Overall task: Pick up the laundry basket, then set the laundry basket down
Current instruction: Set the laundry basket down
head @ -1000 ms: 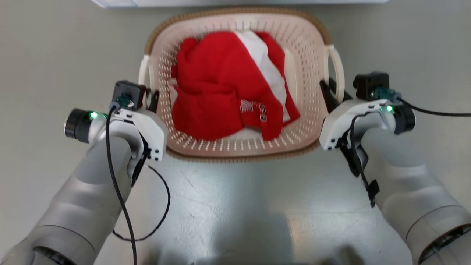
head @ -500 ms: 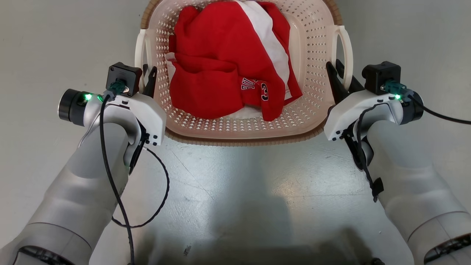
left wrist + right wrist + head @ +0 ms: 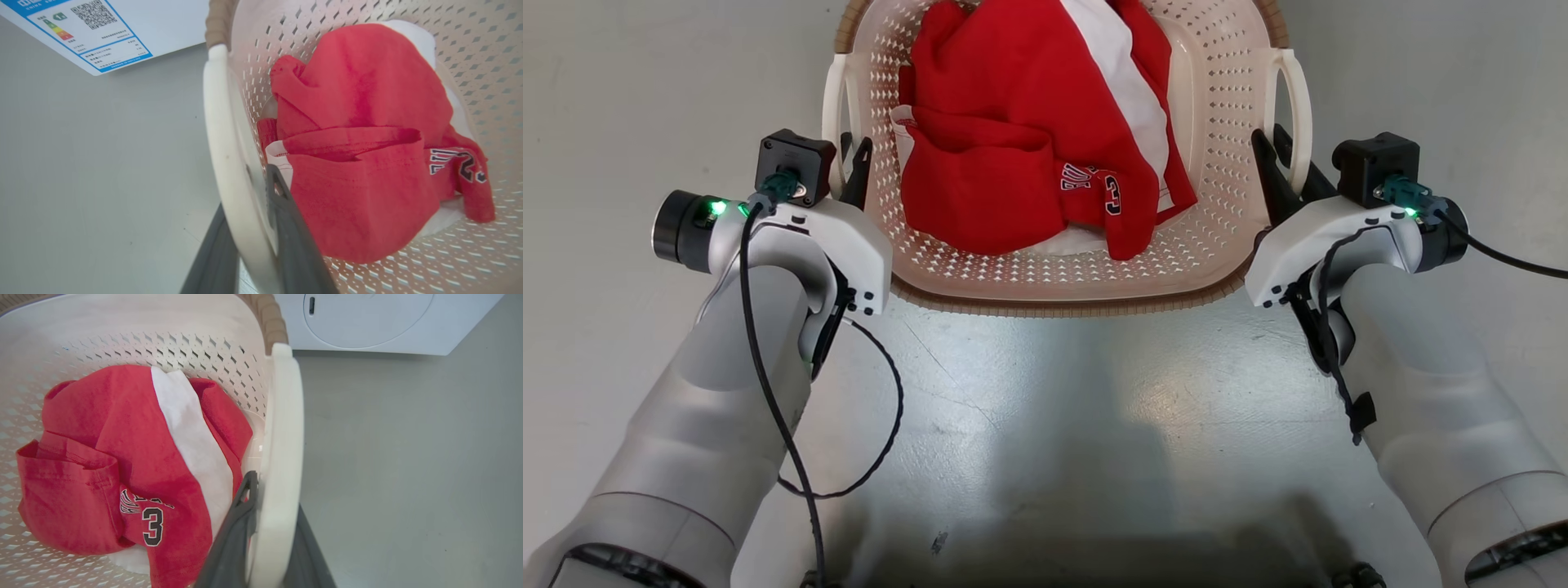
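Dead centre between the two arms: laundry basket (image 3: 1045, 282), cream perforated plastic with a brown woven-look rim, far end cut off by the top of the head view. Can't tell whether the base is on the floor or just off it. The load is a crumpled red jersey (image 3: 1005, 147) with a number 3 on it, plus a white garment (image 3: 1123, 98) across it. It covers most of the bottom, nothing over the rim. My read: light overall, the thin shell will flex a little, the soft load can slump if tipped, and smooth plastic is slippery to pinch. The white side loops are the place to take it, one per side, so the weight balances. That is the setup here. Left gripper (image 3: 856, 155) is closed down on the left loop handle (image 3: 832, 98), one dark finger inside the loop by the basket wall and one outside, both against the band in the left wrist view. Right gripper (image 3: 1268, 143) is the same on the right loop handle (image 3: 1298, 98), band pinched between its fingers. Risks: uneven wrist height tilts the basket, and a handle could slide along the fingers. Further out: bare grey floor (image 3: 1045, 408), a loose black cable (image 3: 882, 441) off the left wrist, a white appliance (image 3: 367, 322) with a round door beyond the far end, and a blue-edged QR label (image 3: 81, 36) on a white panel.
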You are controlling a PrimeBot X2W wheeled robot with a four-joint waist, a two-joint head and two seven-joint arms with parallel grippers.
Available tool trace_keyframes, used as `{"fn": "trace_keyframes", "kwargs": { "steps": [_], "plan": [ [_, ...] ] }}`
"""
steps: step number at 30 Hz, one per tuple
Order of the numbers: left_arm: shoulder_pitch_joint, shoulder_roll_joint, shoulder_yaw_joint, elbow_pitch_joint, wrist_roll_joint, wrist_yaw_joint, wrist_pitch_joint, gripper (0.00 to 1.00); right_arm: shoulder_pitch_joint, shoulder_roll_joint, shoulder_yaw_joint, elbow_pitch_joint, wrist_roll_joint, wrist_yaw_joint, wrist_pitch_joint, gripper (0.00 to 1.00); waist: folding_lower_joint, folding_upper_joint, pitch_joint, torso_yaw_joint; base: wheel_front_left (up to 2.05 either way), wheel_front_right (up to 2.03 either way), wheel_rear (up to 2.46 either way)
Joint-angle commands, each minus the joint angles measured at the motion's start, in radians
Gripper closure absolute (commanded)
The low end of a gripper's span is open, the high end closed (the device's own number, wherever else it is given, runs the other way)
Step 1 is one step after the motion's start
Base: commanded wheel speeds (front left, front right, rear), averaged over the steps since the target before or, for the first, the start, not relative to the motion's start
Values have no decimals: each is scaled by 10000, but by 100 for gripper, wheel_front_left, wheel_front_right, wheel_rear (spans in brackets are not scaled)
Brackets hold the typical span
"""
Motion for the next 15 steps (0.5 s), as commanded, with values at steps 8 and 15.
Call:
{"fn": "trace_keyframes", "kwargs": {
  "steps": [8,15],
  "plan": [
    [3,134,578,72,589,-300,-149,100,638,291,262,-79,-169,167,-47,100,0,0,101,12,0,0,0],
    [44,-123,1030,461,453,-304,-149,0,576,291,-150,-67,-289,167,-47,0,0,0,182,-26,0,0,0]
  ]
}}
